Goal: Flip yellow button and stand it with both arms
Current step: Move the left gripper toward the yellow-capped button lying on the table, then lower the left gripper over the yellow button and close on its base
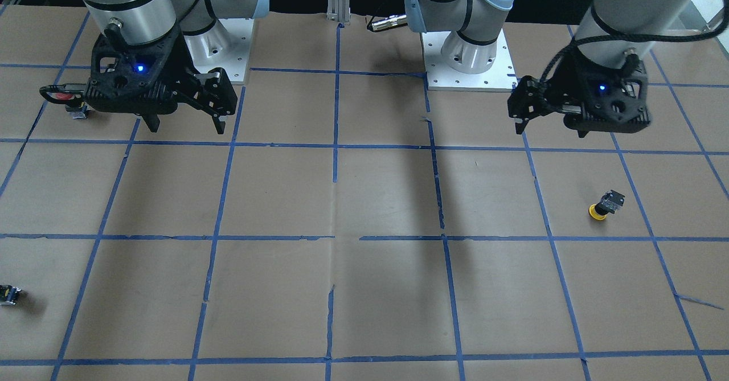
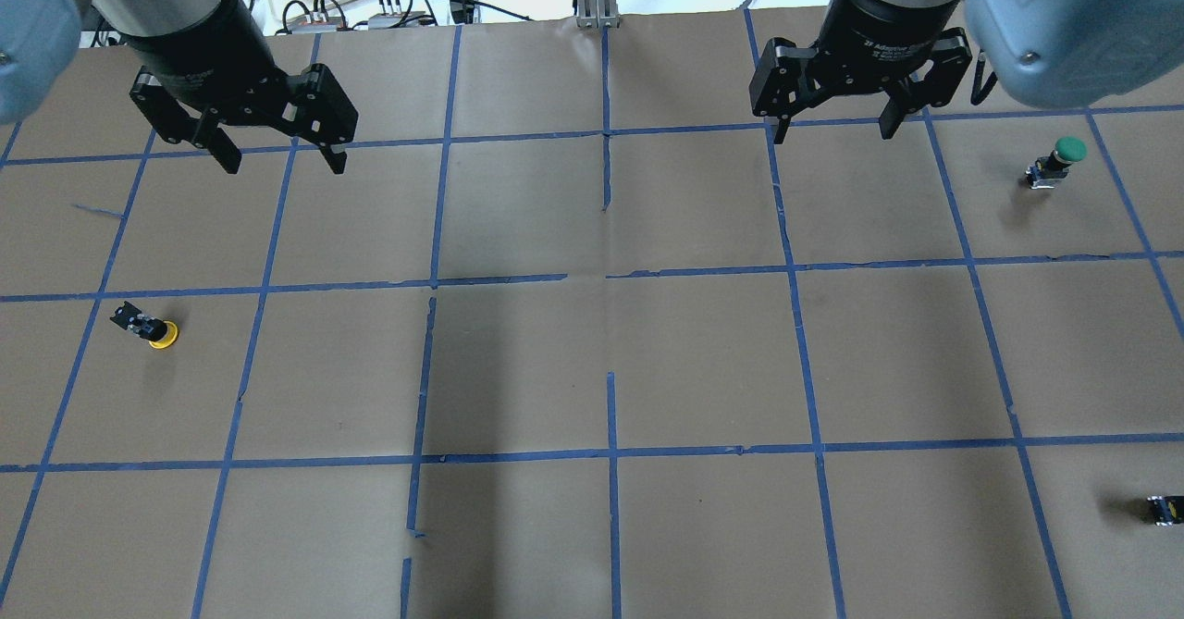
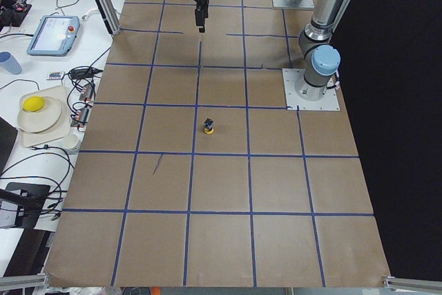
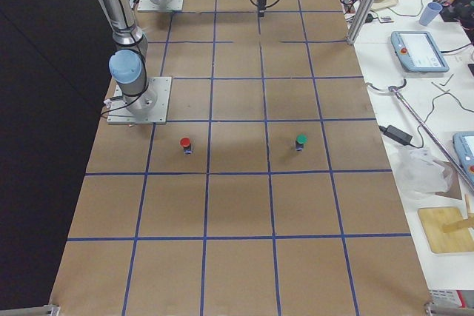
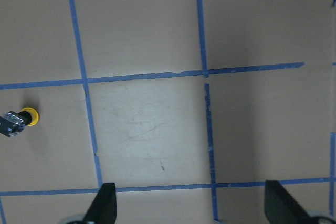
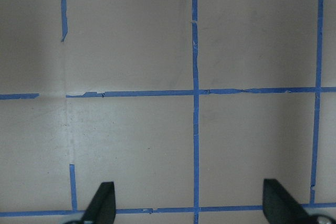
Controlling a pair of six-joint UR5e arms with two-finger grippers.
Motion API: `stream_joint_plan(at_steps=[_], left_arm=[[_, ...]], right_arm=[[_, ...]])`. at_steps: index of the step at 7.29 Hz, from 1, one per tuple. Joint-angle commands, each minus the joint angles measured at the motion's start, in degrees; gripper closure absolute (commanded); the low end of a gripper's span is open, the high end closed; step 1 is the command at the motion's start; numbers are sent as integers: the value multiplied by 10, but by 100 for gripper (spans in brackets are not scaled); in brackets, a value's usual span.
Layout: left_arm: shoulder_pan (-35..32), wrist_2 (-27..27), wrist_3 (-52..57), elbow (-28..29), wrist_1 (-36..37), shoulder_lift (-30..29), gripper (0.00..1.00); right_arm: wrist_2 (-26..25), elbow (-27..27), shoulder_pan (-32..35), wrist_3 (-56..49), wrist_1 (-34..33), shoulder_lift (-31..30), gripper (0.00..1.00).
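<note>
Lying tipped on its side at the overhead view's left edge, mid-height: small yellow-capped push-button switch [image 2: 148, 328] with black and grey block base, on brown paper table [image 2: 592, 360] gridded in blue tape. Hanging at upper left, well apart from it: black two-finger left gripper [image 2: 282, 164], fingers spread wide, empty. At upper right: black two-finger right gripper [image 2: 834, 131], likewise spread, holding nothing.

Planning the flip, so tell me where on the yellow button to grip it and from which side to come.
Grip the yellow button by its black block: its flat sides suit the jaws, while the round cap lies low on the table. Probably best from above with the open left gripper, which hangs on that side.
</note>
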Motion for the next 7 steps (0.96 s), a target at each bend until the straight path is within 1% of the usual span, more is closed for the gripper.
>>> stream_joint_plan(at_steps=[1,2,3,5,6,7], left_arm=[[91,2,165,-23,17,-17,0],[125,2,213,-41,59,-20,0],[144,4,271,-70,111,-24,0],[204,-1,317,-143,209,-38,0],[229,-5,363,-176,261,-51,0],[259,-51,418,-201,327,-70,0]], right_arm=[[0,0,0,-2,2,-1,0],[0,0,2,-1,0,-2,0],[1,0,2,-2,0,-2,0],[1,1,3,0,1,-1,0],[1,2,1,-3,1,-1,0],[1,2,5,-3,2,-2,0]])
